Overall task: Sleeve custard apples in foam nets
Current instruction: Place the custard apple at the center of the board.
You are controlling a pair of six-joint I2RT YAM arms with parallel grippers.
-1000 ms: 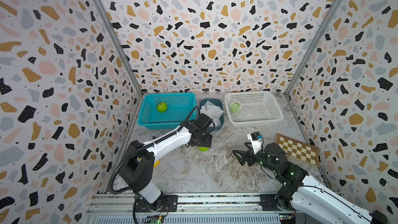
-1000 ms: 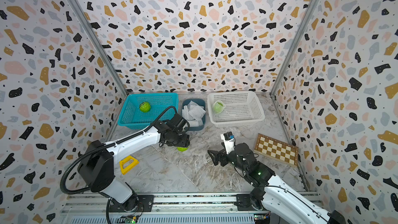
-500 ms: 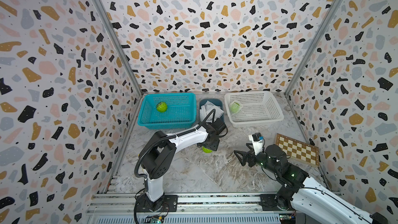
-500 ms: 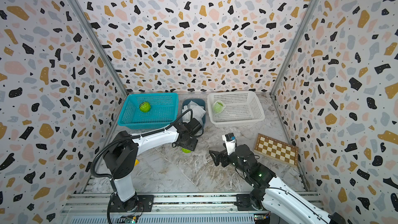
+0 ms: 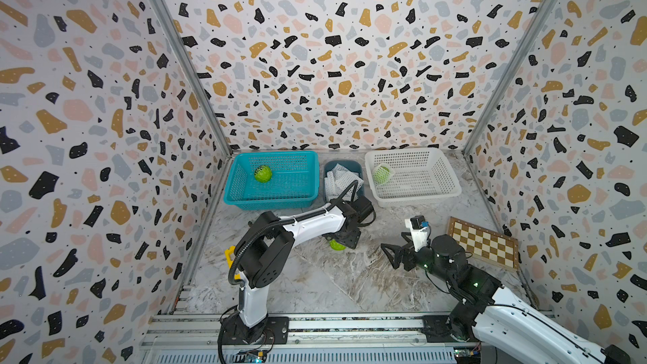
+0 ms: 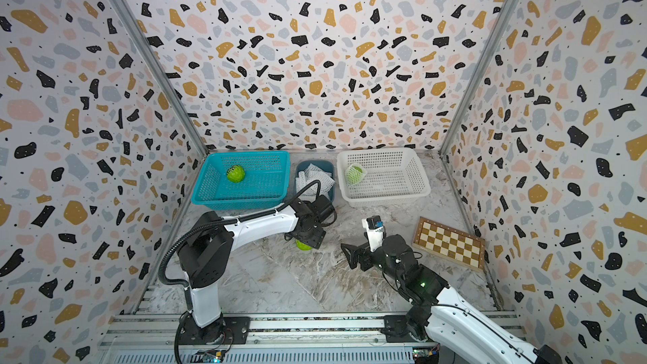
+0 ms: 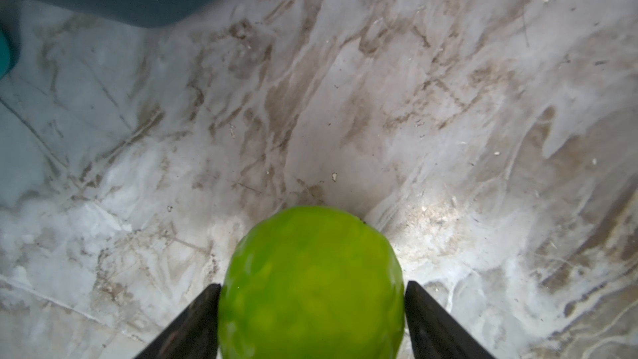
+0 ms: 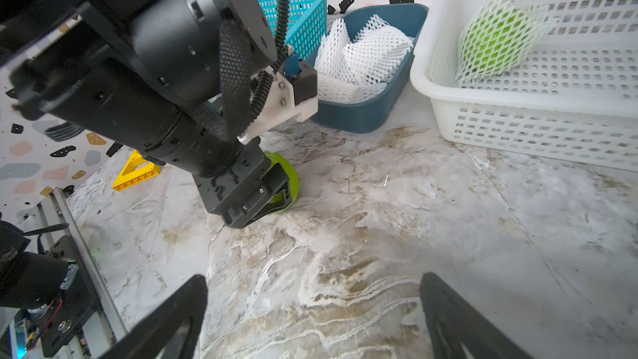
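Round bumpy custard apple (image 7: 310, 284) (marble tabletop (image 7: 345, 98))

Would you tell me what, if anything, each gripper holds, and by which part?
The right gripper holds nothing. The left gripper straddles a custard apple at its sides, on the table; a firm grip cannot be told.

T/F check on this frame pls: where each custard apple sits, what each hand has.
1. The white basket holds a netted custard apple. True.
2. The fruit in the teal basket is sleeved. False: the bare custard apple lies in the teal basket with no net on it.
3. The right hand grips a foam net. False: the right hand is open and empty; the foam nets lie in the dark blue bin.
4. A third custard apple sits on the table between the fingers of the left hand. True.
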